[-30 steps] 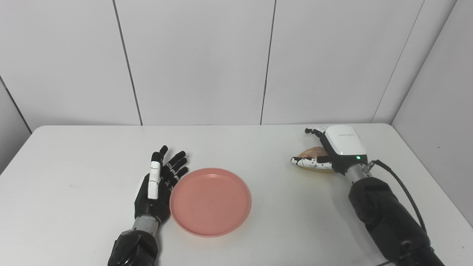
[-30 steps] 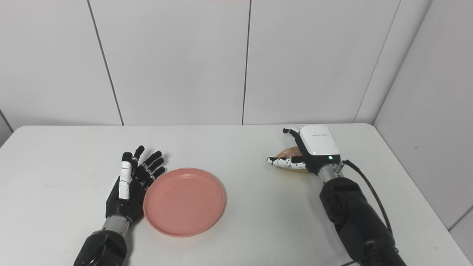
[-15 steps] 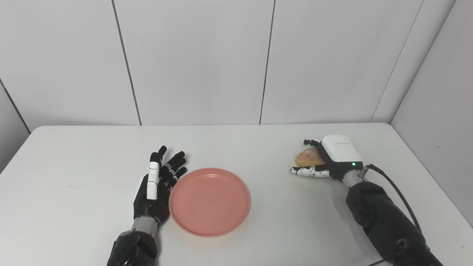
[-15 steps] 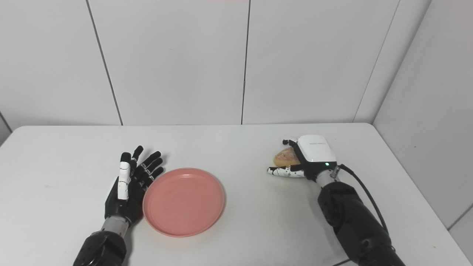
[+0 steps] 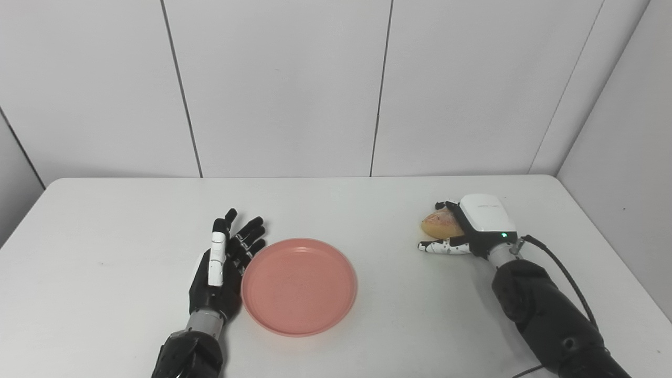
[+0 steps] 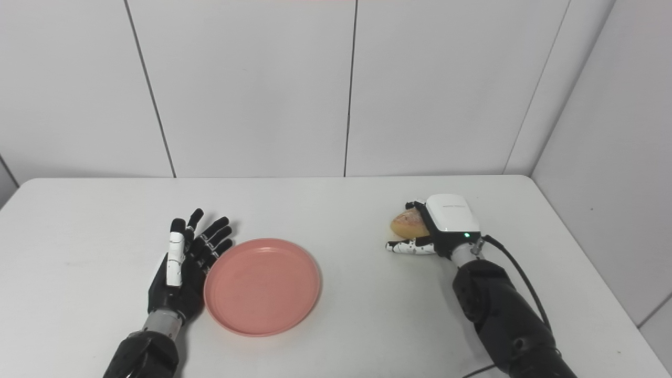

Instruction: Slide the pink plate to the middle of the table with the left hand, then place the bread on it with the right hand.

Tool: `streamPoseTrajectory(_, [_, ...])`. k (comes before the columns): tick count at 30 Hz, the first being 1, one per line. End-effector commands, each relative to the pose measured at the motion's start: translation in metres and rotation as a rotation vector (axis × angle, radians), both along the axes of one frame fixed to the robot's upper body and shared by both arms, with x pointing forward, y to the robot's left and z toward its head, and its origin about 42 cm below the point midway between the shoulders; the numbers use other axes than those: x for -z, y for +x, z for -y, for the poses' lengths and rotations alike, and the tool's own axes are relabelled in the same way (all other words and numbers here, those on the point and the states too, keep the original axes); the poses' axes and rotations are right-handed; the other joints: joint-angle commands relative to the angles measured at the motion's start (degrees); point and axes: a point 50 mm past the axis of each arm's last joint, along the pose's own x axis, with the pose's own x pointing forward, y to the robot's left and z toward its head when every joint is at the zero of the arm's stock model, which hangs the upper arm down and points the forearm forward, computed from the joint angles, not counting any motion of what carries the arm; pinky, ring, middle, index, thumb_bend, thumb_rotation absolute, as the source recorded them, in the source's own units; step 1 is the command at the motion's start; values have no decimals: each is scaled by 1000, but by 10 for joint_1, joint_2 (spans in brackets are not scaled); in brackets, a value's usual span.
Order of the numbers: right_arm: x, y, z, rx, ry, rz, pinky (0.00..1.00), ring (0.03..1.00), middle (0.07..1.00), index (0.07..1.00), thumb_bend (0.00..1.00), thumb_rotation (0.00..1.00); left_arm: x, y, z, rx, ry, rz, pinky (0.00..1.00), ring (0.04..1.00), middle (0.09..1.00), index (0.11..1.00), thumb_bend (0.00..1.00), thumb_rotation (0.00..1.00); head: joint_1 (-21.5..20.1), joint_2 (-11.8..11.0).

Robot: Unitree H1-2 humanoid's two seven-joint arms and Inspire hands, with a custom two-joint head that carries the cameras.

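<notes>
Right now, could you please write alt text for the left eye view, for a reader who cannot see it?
The robot's right hand is open around the bread at the right of a white table. An empty pink plate sits near the middle, with the open left hand beside its left rim.

Bare table (image 5: 388, 273) between pink plate (image 5: 299, 286) and bread (image 5: 440, 224) — nothing in way. Left hand (image 5: 223, 265) flat, fingers spread, against plate's left rim, blocks that side. Right hand (image 5: 470, 231) open around bread near right edge. Far edge strip and front-right corner free — only right forearm crosses there.
</notes>
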Motion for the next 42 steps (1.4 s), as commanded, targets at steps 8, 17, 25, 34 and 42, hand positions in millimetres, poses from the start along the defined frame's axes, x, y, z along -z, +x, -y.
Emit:
streamPoseTrajectory(8, [-22,6,7,-75,50,210,148,207,303,481,505,167,14,-6,0,-4,1,-77,903,867,808,1000,790,826,1,4])
streamPoseTrajectory(17, [-21,6,6,-80,50,215,155,217,313,483,503,160,14,-7,1,-1,4,-76,893,862,807,1000,795,828,2,4])
streamPoseTrajectory(25, [-24,6,6,-85,55,217,164,224,320,482,505,159,14,-6,1,-1,3,-79,886,854,784,1000,796,821,2,5])
streamPoseTrajectory(34, [-42,6,-2,-121,77,267,158,213,302,480,505,160,14,-6,2,-6,12,-77,876,850,781,1000,806,820,14,6])
streamPoseTrajectory(42, [-77,-2,-21,-174,87,322,157,211,298,479,506,162,16,-8,13,-7,13,-68,846,842,790,1000,814,829,57,3])
